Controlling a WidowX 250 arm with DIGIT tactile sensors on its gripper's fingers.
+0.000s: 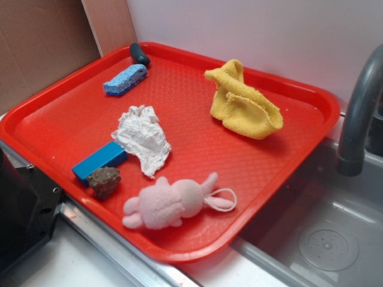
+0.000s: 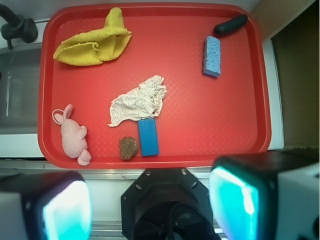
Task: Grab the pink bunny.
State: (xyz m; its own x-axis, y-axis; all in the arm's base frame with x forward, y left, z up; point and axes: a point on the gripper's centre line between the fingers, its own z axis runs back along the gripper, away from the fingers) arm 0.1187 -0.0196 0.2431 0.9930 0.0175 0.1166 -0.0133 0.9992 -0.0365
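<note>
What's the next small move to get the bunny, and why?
Probably shift the end effector left over the bunny. In the wrist view its fingers sit wide apart at the tray's near edge, with the bunny lying untouched near the left corner.

Your exterior view looks down obliquely across the red tray (image 1: 54,119) from its near corner, fairly close. Your wrist view looks apparently straight down from well above the tray; both share the whole tray.
</note>
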